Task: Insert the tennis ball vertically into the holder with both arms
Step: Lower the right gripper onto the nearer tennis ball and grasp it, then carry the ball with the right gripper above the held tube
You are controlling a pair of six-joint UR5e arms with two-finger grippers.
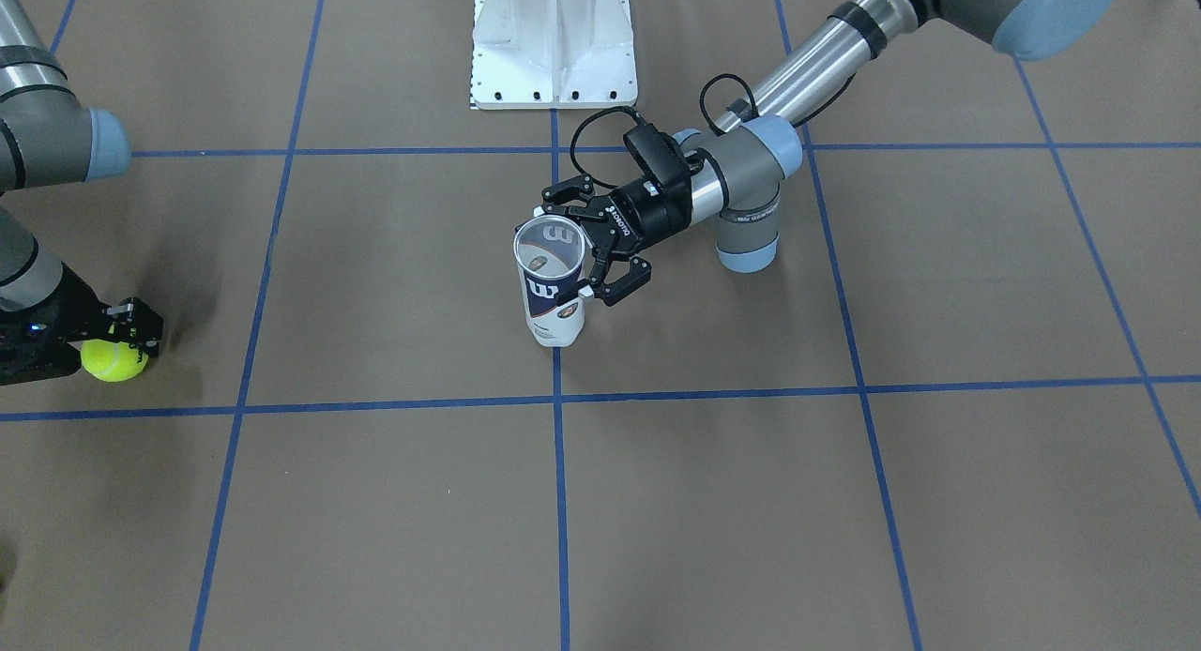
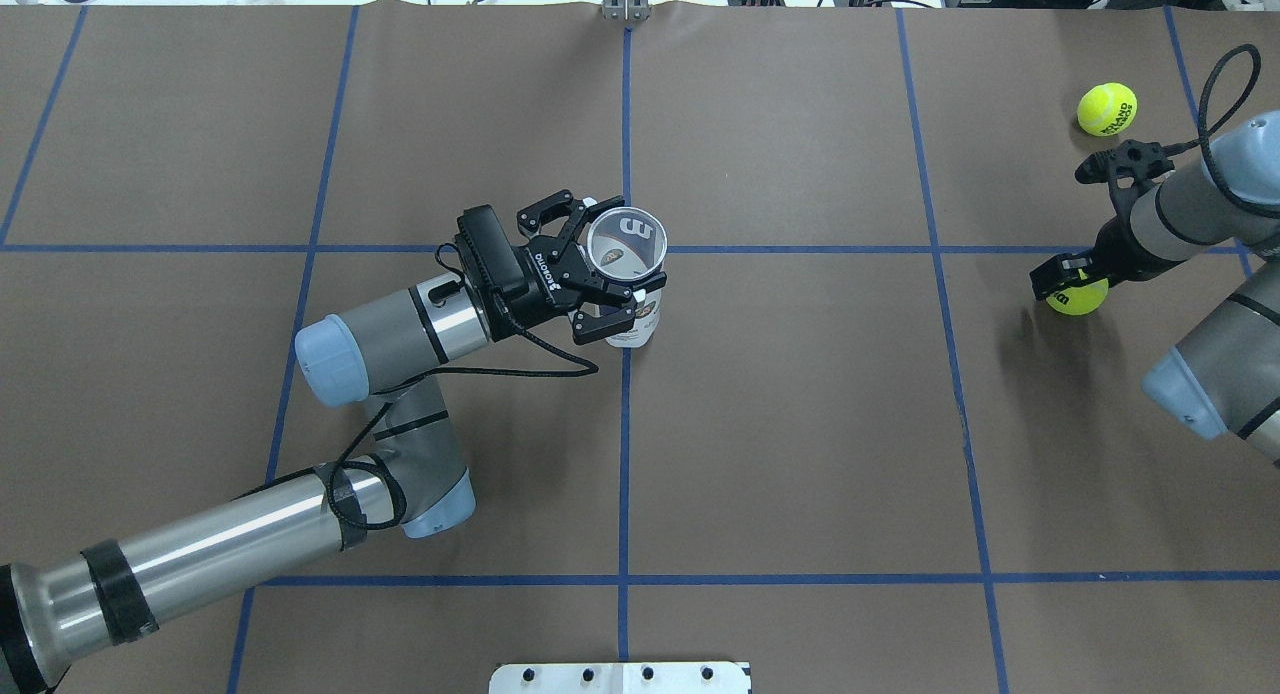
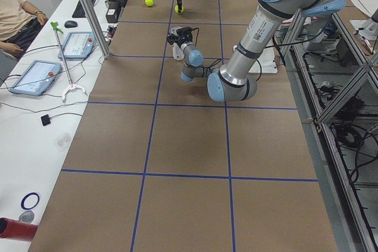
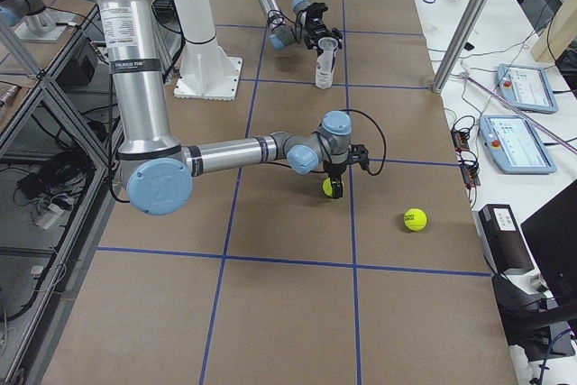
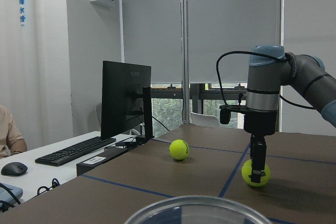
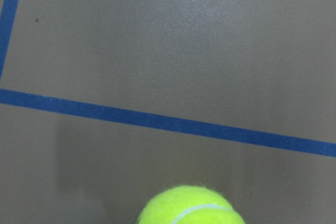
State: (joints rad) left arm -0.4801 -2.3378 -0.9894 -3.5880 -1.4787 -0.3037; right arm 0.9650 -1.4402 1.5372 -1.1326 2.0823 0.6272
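**A:** What is on the counter?

**B:** At the centre, the left hand is open around the tennis-ball can, which stands upright with its mouth open, probably to steady it. Well apart at its 3 o'clock, the right hand is closing on the tennis ball, which rests on the counter.

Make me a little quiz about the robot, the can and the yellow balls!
1. True or false: the holder lies on its side.
2. How many yellow balls are there?
3. Which tool is open around the holder? A) left tool B) right tool

Key:
1. False. It stands upright.
2. Two: the tennis ball between the right tool's fingers, and a spare ball lying free.
3. A
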